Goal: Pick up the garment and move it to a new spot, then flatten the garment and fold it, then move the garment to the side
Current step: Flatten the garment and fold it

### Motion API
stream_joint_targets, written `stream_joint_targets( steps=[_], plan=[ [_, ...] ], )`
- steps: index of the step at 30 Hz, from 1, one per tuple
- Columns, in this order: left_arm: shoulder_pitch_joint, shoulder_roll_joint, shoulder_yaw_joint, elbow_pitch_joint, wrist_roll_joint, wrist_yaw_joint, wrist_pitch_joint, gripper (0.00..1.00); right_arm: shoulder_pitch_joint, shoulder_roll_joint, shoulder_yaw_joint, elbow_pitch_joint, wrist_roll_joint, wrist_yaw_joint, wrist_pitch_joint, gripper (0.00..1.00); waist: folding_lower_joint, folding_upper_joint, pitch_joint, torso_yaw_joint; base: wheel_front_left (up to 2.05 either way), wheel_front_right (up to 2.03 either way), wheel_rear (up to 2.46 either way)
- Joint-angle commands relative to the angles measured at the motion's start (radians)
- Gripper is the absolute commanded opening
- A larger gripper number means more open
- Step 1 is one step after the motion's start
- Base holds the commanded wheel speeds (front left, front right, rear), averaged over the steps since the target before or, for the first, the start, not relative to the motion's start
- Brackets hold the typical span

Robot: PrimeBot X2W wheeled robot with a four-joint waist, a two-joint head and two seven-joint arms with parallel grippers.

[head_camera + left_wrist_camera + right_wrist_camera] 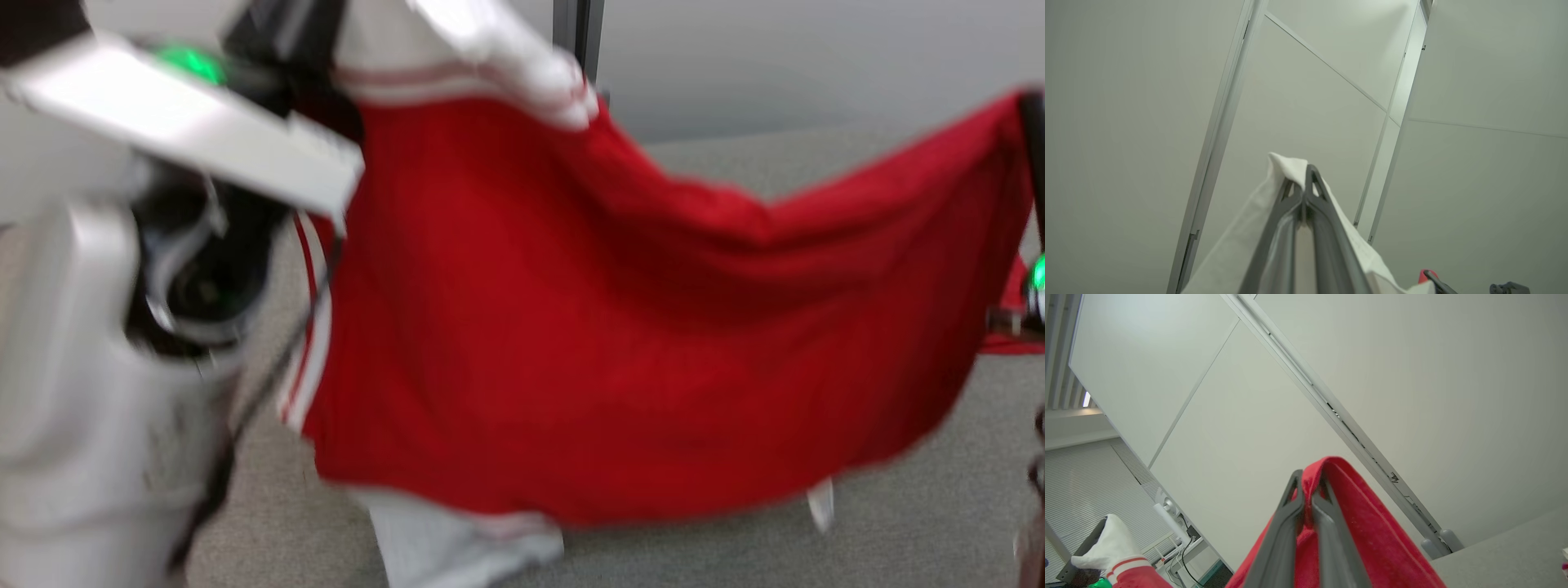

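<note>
Two pinches on garment (571, 327): left end effector (1305, 179), right end effector (1308, 484); mid-move, aloft. Nxt: lower to tabletop (898, 523), flatten.

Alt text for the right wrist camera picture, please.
The right gripper is shut on a fold of the red garment, with pale wall panels behind. Its white sleeve with a red-striped cuff shows at lower left.

surface: grey, felt-like tabletop (816, 163) | wall: pale panels (1126, 122) split by a metal frame strip (1220, 122) | post: dark upright (578, 33) beyond the tabletop | far corner: slatted blinds (1081, 486), small white fan (1167, 510), black cables (1186, 547) trailing below
</note>
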Motion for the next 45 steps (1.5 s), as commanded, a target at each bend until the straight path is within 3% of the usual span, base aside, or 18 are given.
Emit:
stream_joint_targets(
  steps=[1,7,12,14,19,22,25,31,38,45],
  plan=[
    [-0.114,0.015,0.021,0.063,0.027,0.005,0.000,0.00,-0.122,0.003,0.001,0.050,-0.037,0.002,0.015,0.00,0.0000,0.0000,0.108,-0.015,0.00,0.00,0.00],
    [-0.545,0.060,0.045,0.412,0.129,-0.016,-0.032,0.00,-0.653,0.014,0.049,0.337,-0.193,0.002,-0.024,0.00,0.0000,0.0000,0.273,-0.049,0.00,0.00,0.00],
    [-0.841,0.030,0.036,0.636,0.195,-0.069,-0.159,0.00,-1.009,0.016,0.110,0.594,-0.277,0.002,-0.168,0.00,0.0000,0.0000,0.370,-0.040,0.00,0.00,0.00],
    [-0.925,0.034,0.002,0.705,0.233,-0.124,-0.200,0.00,-1.098,0.017,0.136,0.678,-0.306,0.002,-0.229,0.00,0.0000,0.0000,0.408,-0.025,0.00,0.00,0.00],
    [-0.989,-0.001,-0.009,0.846,0.241,-0.155,-0.282,0.00,-1.191,0.017,0.148,0.842,-0.298,0.002,-0.324,0.00,0.0000,0.0000,0.494,0.014,0.00,0.00,0.00],
    [-0.966,-0.023,0.000,0.915,0.216,-0.175,-0.329,0.00,-1.196,0.016,0.157,0.954,-0.285,0.002,-0.378,0.00,0.0000,0.0000,0.565,0.040,0.00,0.00,0.00],
    [-0.890,0.001,-0.032,0.979,0.228,-0.198,-0.355,0.00,-1.144,0.016,0.182,1.048,-0.283,0.002,-0.424,0.00,0.0000,0.0000,0.602,0.058,0.00,0.00,0.00],
    [-0.749,0.019,-0.067,0.991,0.180,-0.221,-0.395,0.00,-1.022,0.003,0.213,1.124,-0.214,0.002,-0.460,0.00,0.0000,0.0000,0.619,0.065,0.00,0.00,0.00],
    [-0.552,0.080,-0.097,0.809,0.068,-0.220,-0.382,0.00,-0.853,-0.034,0.282,1.053,-0.104,0.002,-0.448,0.00,0.0000,0.0000,0.562,0.060,0.00,0.00,0.00],
    [-0.269,0.173,-0.131,0.556,0.030,-0.213,-0.390,0.00,-0.663,-0.078,0.332,0.917,-0.008,0.002,-0.472,0.00,0.0000,0.0000,0.482,0.051,0.00,0.00,0.00]
  ],
)
